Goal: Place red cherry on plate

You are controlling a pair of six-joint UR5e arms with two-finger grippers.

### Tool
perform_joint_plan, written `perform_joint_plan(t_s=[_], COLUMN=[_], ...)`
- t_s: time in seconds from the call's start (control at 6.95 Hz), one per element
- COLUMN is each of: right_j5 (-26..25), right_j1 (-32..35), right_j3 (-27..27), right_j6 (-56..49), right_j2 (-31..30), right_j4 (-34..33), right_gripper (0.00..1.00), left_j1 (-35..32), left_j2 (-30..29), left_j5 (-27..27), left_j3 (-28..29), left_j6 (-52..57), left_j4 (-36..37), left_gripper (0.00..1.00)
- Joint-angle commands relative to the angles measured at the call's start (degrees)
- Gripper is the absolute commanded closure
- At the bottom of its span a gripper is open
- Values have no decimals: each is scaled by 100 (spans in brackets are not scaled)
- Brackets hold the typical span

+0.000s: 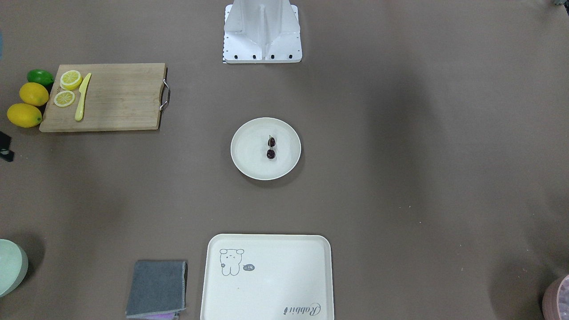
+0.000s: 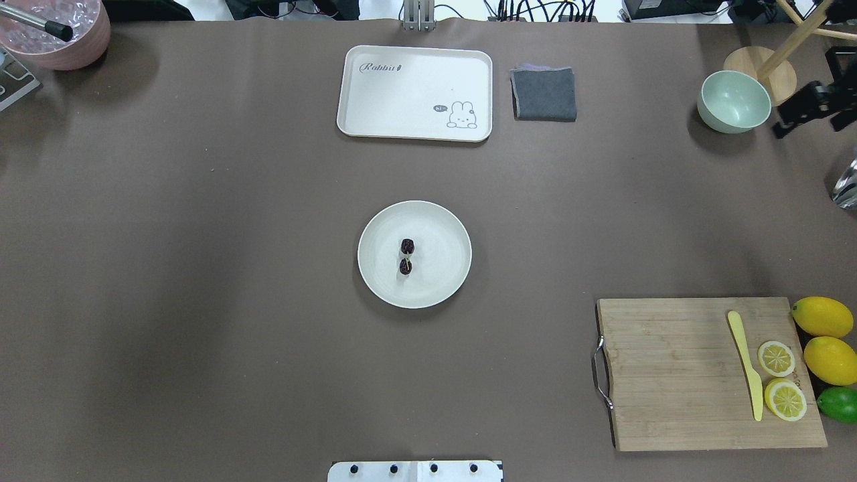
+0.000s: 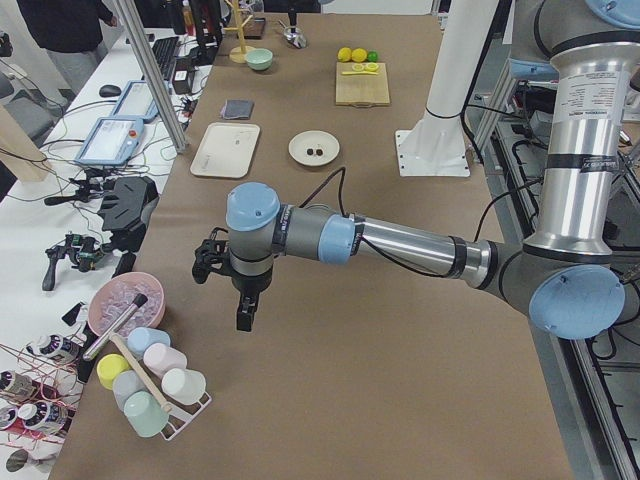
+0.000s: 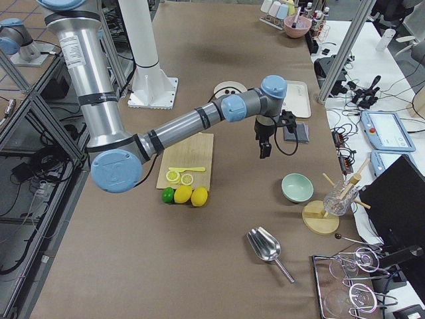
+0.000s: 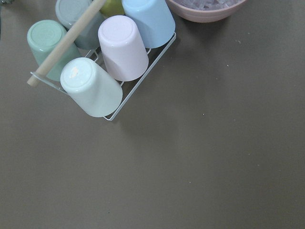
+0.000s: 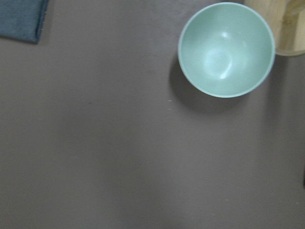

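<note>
Brown paper table [image 1: 400, 178]. Front view: cherry pair [image 1: 271, 147], two fruits on joined stems, lies mid plate [image 1: 249, 166]; one plate. Overhead: same. Side views: left gripper [image 3: 243, 318], right gripper [image 4: 263, 149] well away from plate; right one is open, you cannot tell left one's finger spread. Expect light, slick, soft; pinch stems.

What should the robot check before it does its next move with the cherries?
1. Red cherry on the plate: ok, both lie inside the rim.
2. Plate flat on the table, with only the cherries in it: ok.
3. Left gripper away from the plate: ok, it hangs near the cup rack.
4. Right gripper away from the plate: ok, it hangs over the table near the mint bowl.
5. Both grippers empty and open: both have nothing in them and the right is open, but cannot tell if the left is open.
</note>
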Motion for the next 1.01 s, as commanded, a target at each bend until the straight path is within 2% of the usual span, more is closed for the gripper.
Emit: perform_joint_plan(t_s=[0.0,0.29,0.58,0.86], right_j5=[75,58,84,93], right_j1=[876,1325,1494,1556], right_j3=[-322,-462,-534,-533], right_j6=[-648,-1434,-1571,-1554], right_j2=[-628,-947,-1253,-1281], right_j4=[33,7,51,51], right_gripper=[0,0,0,0], left_j1=[1,1,1,-8], left_j2=[94,375,393,402], left_j5=[-12,-12,-12,-3], left_j3=[70,79,62,62], left_j6=[-39,-39,-48,-48], left_j4=[-24,-305,-315,-306], left_gripper=[2,2,2,2])
